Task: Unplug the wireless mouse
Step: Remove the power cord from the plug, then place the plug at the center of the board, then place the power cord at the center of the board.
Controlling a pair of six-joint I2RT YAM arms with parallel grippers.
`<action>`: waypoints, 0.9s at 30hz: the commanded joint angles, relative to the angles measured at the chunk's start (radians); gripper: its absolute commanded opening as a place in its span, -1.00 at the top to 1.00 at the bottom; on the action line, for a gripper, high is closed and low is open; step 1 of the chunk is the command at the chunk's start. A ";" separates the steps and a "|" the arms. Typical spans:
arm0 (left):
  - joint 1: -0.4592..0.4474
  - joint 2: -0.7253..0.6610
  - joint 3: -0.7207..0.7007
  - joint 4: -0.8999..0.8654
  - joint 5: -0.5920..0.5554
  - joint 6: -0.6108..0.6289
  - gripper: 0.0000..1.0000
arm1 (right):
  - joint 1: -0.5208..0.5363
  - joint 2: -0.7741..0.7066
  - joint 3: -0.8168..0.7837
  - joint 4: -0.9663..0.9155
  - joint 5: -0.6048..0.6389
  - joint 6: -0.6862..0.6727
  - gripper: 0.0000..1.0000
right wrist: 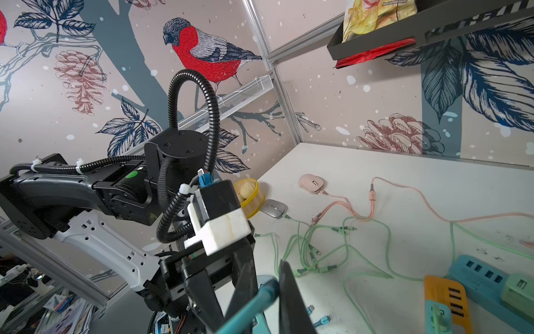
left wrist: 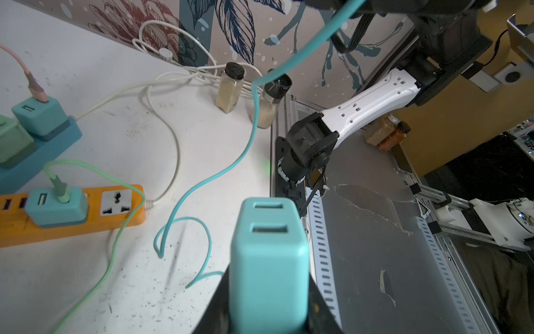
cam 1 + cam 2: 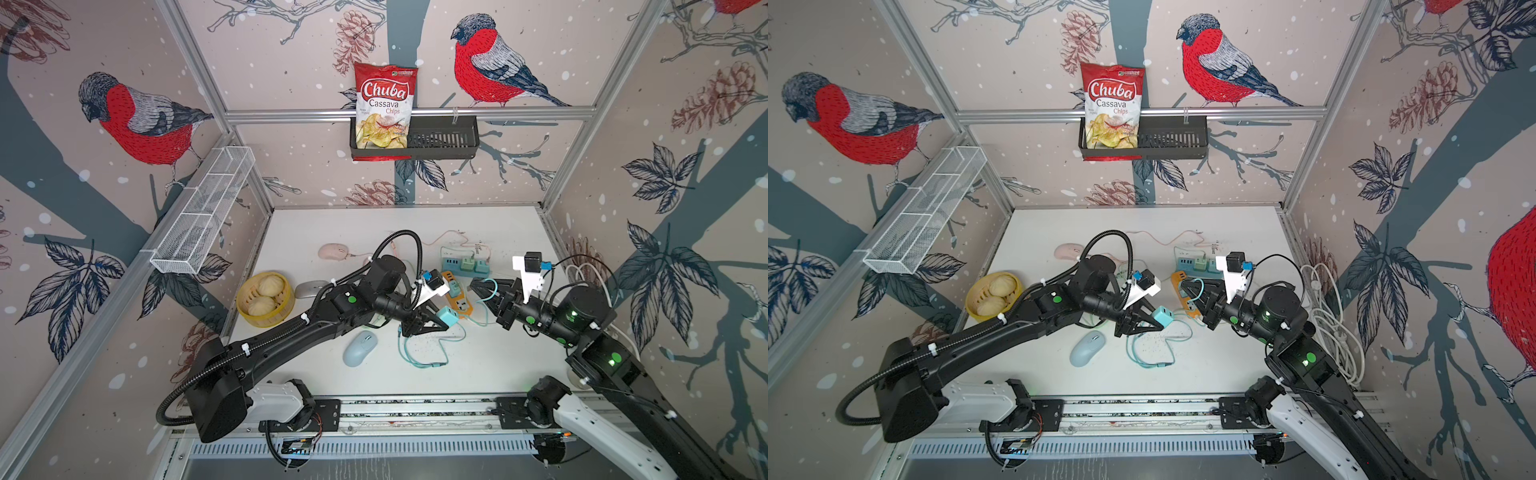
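Left tool (image 3: 441, 322), clamped on the charger (image 2: 268, 260) near the strip (image 2: 115, 222), need not brace for a pull: the cable, clamped in right tool (image 3: 478, 291), is already out.

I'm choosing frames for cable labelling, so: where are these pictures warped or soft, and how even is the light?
In both top views the frame posts splay outward from wide-lens warp, with even light and faint shadows; in the left wrist view the teal charger looms large and slightly soft, while the table is sharp; in the right wrist view the teal cable near the lens is blurred.
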 commanded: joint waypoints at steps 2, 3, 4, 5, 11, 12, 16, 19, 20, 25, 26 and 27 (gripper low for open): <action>0.000 -0.025 -0.001 -0.057 -0.058 0.018 1.00 | -0.006 0.000 -0.019 0.037 0.028 0.012 1.00; 0.001 -0.030 0.005 -0.088 -0.080 0.026 1.00 | -0.006 0.012 -0.022 0.027 0.023 0.011 1.00; 0.001 -0.037 0.015 -0.130 -0.116 0.039 1.00 | -0.005 0.025 -0.024 0.014 0.020 0.006 1.00; 0.001 -0.040 0.021 -0.166 -0.154 0.050 1.00 | -0.004 0.037 -0.028 0.003 0.017 0.002 1.00; -0.006 0.027 0.033 -0.439 -0.466 -0.028 1.00 | 0.020 0.121 -0.147 -0.003 0.028 0.074 1.00; -0.014 0.036 0.026 -0.468 -0.492 -0.060 1.00 | 0.033 0.133 -0.193 0.035 0.012 0.108 1.00; -0.038 0.074 -0.001 -0.505 -0.526 -0.130 1.00 | 0.176 0.160 -0.330 0.140 0.059 0.202 1.00; -0.040 0.131 -0.001 -0.510 -0.535 -0.146 1.00 | 0.271 0.188 -0.386 0.162 0.144 0.249 1.00; -0.040 0.154 -0.001 -0.510 -0.533 -0.146 1.00 | 0.294 0.202 -0.405 0.184 0.156 0.268 1.00; -0.040 0.305 0.020 -0.537 -0.542 -0.160 1.00 | 0.367 0.321 -0.450 0.231 0.266 0.365 1.00; -0.040 0.316 0.016 -0.529 -0.523 -0.156 1.00 | 0.373 0.345 -0.449 0.230 0.286 0.376 1.00; -0.040 0.328 0.010 -0.513 -0.494 -0.154 1.00 | 0.378 0.371 -0.448 0.230 0.310 0.385 0.98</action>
